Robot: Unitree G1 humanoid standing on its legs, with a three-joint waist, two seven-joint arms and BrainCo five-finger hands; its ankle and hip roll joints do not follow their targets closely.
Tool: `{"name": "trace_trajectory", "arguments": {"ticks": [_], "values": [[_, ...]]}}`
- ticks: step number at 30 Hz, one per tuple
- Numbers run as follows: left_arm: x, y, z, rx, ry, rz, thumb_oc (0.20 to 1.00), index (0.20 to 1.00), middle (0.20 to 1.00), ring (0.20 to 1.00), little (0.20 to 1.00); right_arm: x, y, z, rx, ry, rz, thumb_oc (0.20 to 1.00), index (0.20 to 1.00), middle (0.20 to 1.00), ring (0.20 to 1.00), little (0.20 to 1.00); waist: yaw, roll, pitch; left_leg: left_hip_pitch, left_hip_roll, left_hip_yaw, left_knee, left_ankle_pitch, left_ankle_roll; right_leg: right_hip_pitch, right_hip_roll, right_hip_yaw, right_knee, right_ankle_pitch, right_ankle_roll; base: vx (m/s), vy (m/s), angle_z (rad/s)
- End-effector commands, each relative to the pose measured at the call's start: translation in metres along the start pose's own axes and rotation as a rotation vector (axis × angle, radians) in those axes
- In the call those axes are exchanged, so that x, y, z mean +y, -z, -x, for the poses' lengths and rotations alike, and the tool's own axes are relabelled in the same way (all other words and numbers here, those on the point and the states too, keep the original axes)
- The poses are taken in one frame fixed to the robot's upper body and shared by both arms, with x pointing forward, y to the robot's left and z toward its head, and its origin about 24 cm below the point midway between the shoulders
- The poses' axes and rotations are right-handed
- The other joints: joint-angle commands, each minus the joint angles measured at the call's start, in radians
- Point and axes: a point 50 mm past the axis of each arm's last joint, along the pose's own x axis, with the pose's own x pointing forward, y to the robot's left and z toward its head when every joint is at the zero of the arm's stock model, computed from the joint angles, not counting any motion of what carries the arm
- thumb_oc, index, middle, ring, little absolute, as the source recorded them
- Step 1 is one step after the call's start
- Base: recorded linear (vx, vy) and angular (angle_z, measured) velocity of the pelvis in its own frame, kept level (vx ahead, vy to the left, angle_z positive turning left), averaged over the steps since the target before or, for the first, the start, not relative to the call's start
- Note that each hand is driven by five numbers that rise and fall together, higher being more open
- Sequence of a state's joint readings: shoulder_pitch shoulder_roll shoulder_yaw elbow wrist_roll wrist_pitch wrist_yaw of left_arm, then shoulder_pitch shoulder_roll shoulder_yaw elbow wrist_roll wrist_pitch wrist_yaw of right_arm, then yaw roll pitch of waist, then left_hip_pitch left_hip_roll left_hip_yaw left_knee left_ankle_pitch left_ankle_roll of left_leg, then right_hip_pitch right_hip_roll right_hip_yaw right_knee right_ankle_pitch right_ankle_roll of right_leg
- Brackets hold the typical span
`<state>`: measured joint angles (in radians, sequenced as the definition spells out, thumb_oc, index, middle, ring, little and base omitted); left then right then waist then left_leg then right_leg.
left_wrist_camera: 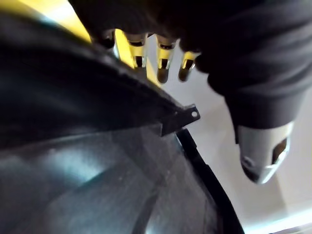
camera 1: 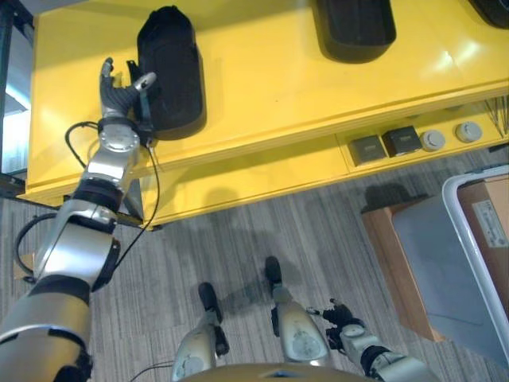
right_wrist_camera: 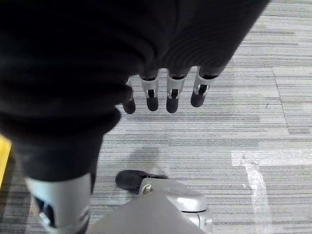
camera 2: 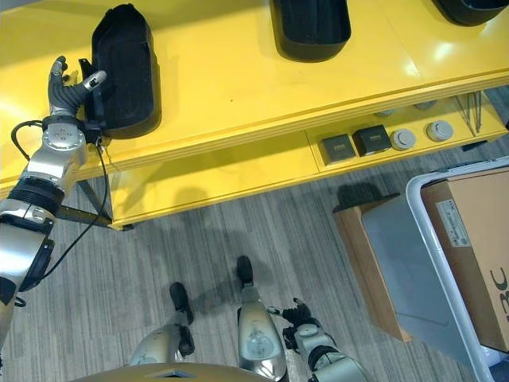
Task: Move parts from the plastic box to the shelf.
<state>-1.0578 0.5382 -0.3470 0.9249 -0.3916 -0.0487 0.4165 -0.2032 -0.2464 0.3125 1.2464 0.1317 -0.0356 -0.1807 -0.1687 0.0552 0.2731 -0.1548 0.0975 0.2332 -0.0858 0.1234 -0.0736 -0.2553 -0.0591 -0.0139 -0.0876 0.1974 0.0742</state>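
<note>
Grey carpet (camera 1: 238, 239) runs under a yellow shelf (camera 1: 270, 87) in our left eye view. A black part (camera 1: 169, 72) lies on the shelf near its left end, close to the front edge. Our left hand (camera 1: 119, 89) sits at the part's left rim, thumb over the edge and fingers outside, loosely spread. Bare yellow lies open between this part and a second part (camera 1: 354, 28), which the top edge cuts off. Our right hand (camera 1: 342, 318) hangs low above the carpet.

From the right eye we see the box (camera 2: 457, 239), white-rimmed, at the right, cut off by the frame, with a carton (camera 2: 477, 247) inside; its label print is too small to read.

At the left wrist, the part's dark rim crosses before the fingers (left_wrist_camera: 163, 70), which look fairly straight; the thumb (left_wrist_camera: 263, 156) stands apart.

At the right wrist, relaxed fingers (right_wrist_camera: 170, 95) hold nothing.
</note>
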Motion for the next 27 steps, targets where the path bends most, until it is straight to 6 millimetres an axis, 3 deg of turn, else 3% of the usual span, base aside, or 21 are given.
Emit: {"name": "trace_trajectory", "arguments": {"ticks": [1,9,15,16,19,21,22,24,25,27], "values": [[0.011,-0.032,-0.016,-0.033,-0.096,0.06,1.0,1.0,1.0,1.0,1.0,0.007,0.009,0.001,0.05,-0.037,0.041,1.0,1.0,1.0,1.0,1.0,-0.002,0.006,-0.02,0.039,0.077,-0.084,-0.001,-0.021,-0.062,0.055,-0.053,0.02,0.0,-0.084,0.08,0.0,0.0,0.0],[0.011,-0.033,-0.013,-0.059,-0.122,0.081,1.0,1.0,1.0,1.0,1.0,0.004,0.017,0.002,0.074,-0.029,0.059,1.0,1.0,1.0,1.0,1.0,0.004,0.01,-0.047,0.076,0.081,-0.082,-0.001,-0.032,-0.063,0.095,-0.048,0.013,0.0,-0.099,0.078,0.01,-0.001,0.01],[0.012,-0.039,-0.01,-0.128,-0.126,0.043,1.0,1.0,1.0,1.0,1.0,-0.001,0.029,0.004,0.125,-0.023,0.063,1.0,1.0,1.0,1.0,1.0,0.016,0.011,-0.107,0.146,0.081,-0.083,-0.001,-0.056,-0.062,0.174,-0.053,-0.007,0.0,-0.123,0.078,0.07,0.008,0.04],[0.011,-0.052,0.002,-0.248,-0.131,0.096,1.0,1.0,1.0,1.0,1.0,0.0,0.032,0.004,0.134,-0.026,0.06,1.0,1.0,1.0,1.0,1.0,0.025,0.004,-0.129,0.167,0.078,-0.085,-0.001,-0.065,-0.06,0.199,-0.057,-0.016,0.001,-0.132,0.079,0.06,0.022,0.14],[0.021,-0.048,0.018,-0.348,-0.142,0.034,1.0,1.0,1.0,1.0,1.0,-0.001,0.035,0.005,0.132,-0.027,0.059,1.0,1.0,1.0,1.0,1.0,0.031,-0.006,-0.149,0.193,0.075,-0.085,-0.001,-0.074,-0.057,0.225,-0.061,-0.019,0.005,-0.141,0.08,0.04,0.037,0.05],[0.026,-0.04,0.048,-0.467,-0.084,-0.003,1.0,1.0,1.0,1.0,1.0,-0.001,0.044,0.007,0.156,-0.031,0.051,1.0,1.0,1.0,1.0,1.0,0.045,-0.021,-0.175,0.226,0.07,-0.083,-0.001,-0.088,-0.052,0.256,-0.07,-0.027,0.017,-0.152,0.083,0.05,0.065,0.0],[0.026,-0.039,0.049,-0.464,-0.084,-0.004,0.953,0.953,0.953,0.953,0.953,-0.001,0.045,0.008,0.158,-0.032,0.053,1.0,1.0,1.0,1.0,1.0,0.043,-0.02,-0.176,0.227,0.07,-0.082,-0.001,-0.089,-0.052,0.257,-0.071,-0.027,0.017,-0.152,0.083,0.03,0.061,0.03],[0.025,-0.035,0.072,-0.524,-0.01,0.031,0.2,0.2,0.2,0.2,0.2,-0.001,0.056,0.011,0.186,-0.037,0.042,1.0,1.0,1.0,1.0,1.0,0.048,-0.027,-0.194,0.241,0.066,-0.086,-0.001,-0.098,-0.047,0.272,-0.079,-0.029,0.027,-0.16,0.084,0.03,0.082,0.1],[0.019,-0.029,0.089,-0.534,0.066,0.094,0.2,0.2,0.2,0.2,0.2,0.004,0.063,0.014,0.208,-0.055,0.035,1.0,1.0,1.0,1.0,1.0,0.052,-0.037,-0.209,0.251,0.06,-0.088,-0.001,-0.108,-0.041,0.283,-0.087,-0.032,0.034,-0.165,0.087,0.04,0.084,0.13],[0.013,-0.023,0.097,-0.511,0.118,0.149,0.2,0.2,0.2,0.2,0.2,0.007,0.067,0.015,0.219,-0.07,0.049,1.0,1.0,1.0,1.0,1.0,0.051,-0.041,-0.218,0.257,0.056,-0.086,-0.001,-0.112,-0.038,0.289,-0.093,-0.035,0.036,-0.166,0.089,0.02,0.06,0.19]]}}
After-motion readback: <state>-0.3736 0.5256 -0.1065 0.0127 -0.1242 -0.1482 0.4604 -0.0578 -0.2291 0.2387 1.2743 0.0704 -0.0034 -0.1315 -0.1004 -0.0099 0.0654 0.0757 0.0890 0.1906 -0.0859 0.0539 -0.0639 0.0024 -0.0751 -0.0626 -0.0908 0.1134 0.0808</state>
